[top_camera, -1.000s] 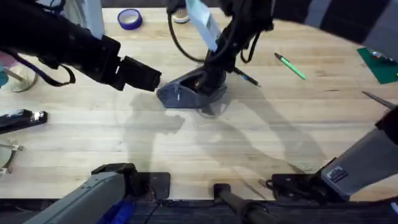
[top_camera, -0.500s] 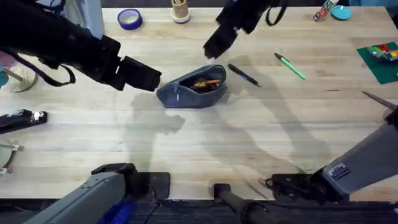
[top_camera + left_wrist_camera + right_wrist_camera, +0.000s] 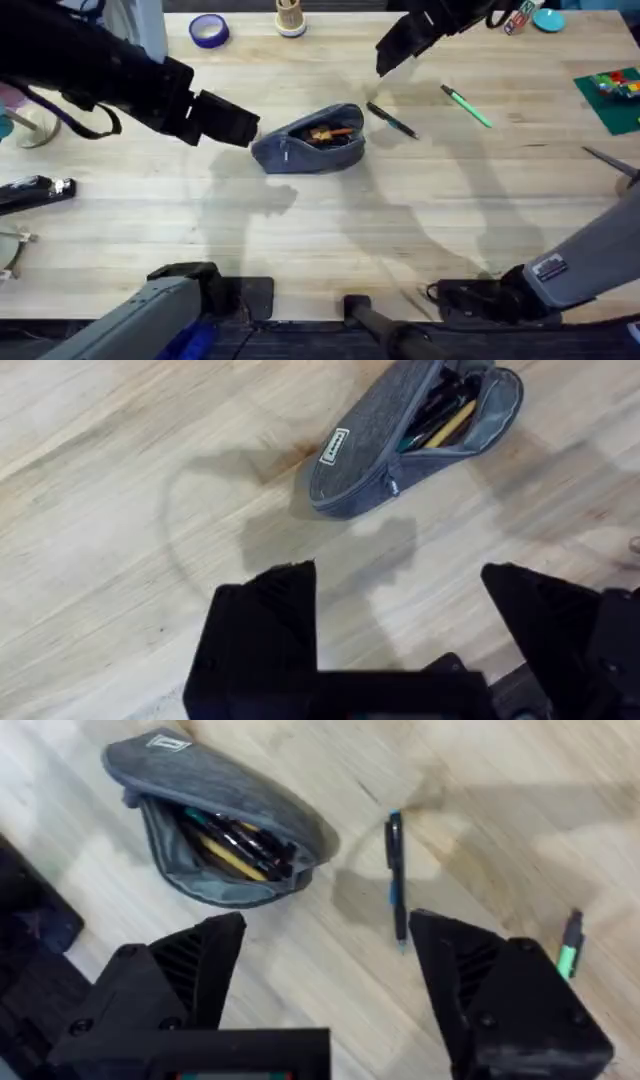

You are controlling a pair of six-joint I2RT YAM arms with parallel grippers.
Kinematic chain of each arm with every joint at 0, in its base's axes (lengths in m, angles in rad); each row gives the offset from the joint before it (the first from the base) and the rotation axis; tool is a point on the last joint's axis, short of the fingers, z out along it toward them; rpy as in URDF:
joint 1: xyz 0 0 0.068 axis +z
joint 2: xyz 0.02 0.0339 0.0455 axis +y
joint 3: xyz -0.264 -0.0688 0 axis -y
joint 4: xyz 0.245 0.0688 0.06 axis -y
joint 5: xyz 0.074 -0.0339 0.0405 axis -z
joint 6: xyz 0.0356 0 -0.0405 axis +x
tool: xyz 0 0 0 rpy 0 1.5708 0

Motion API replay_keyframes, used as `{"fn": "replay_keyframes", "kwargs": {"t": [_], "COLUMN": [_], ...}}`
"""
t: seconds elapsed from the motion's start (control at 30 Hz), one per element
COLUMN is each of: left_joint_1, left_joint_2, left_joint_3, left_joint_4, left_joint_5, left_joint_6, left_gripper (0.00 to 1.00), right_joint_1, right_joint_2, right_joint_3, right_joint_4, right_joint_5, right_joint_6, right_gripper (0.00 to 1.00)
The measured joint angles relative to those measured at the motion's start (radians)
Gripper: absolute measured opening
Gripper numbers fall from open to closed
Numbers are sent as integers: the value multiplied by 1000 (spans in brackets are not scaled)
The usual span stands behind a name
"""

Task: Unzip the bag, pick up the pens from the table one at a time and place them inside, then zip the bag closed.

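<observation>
Both tools gape wide and empty: left tool (image 3: 400, 635) beside the unzipped bag (image 3: 310, 140), right tool (image 3: 325, 985) above the dark pen (image 3: 391, 120).

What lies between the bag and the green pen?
The dark pen lies on the table between the bag and the green pen, in the overhead view.

- The bag (image 3: 308, 148) is showing grey-blue fabric, with orange and yellow items inside.
- One pen (image 3: 391, 120) is looking dark black-blue.
- The other pen (image 3: 467, 107) is glowing bright green.
- The surface (image 3: 400, 230) is showing light wooden plank grain.
</observation>
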Motion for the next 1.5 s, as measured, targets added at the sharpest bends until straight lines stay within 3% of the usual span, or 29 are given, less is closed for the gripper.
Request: {"fn": "replay_keyframes", "kwargs": {"t": [0.43,0.7,1.0,1.5], "left_joint_1": [0,0,0,0], "left_joint_2": [0,0,0,0], "left_joint_3": [0,0,0,0], "left_joint_4": [0,0,0,0], "left_joint_5": [0,0,0,0], "left_joint_6": [0,0,0,0], "left_gripper": [995,995,995,995], "right_joint_1": [-1,33,46,46], "right_joint_2": [0,1,1,1], "right_joint_3": [-21,-226,-435,-623], "right_joint_4": [85,254,458,651], "right_joint_5": [200,283,294,296], "right_joint_6": [26,49,56,73], "right_gripper": [996,996,996,996]}}
